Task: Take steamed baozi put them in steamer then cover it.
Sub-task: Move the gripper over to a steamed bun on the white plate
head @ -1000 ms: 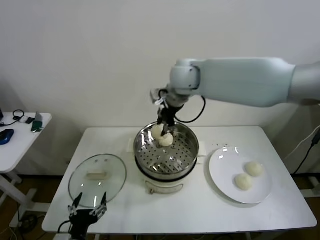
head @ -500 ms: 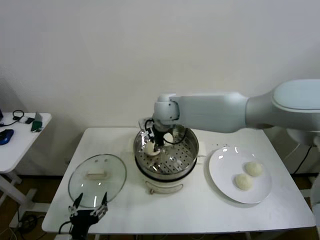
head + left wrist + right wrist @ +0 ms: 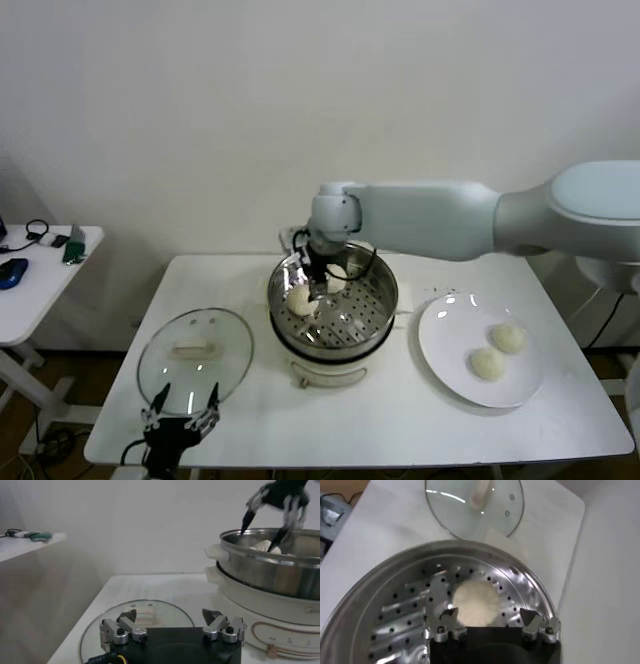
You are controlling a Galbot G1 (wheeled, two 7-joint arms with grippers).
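The right hand (image 3: 318,290) hangs inside the shiny perforated steel steamer (image 3: 375,310), fingers spread apart and empty, just above a cream-white round baozi (image 3: 476,603) lying on the steamer floor

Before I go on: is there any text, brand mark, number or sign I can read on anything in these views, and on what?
None can be read.
The steamer's cream-white pot base carries a small mark near its rim and a row of small panel markings lower down, all too small and blurred to read.
No other markings show.
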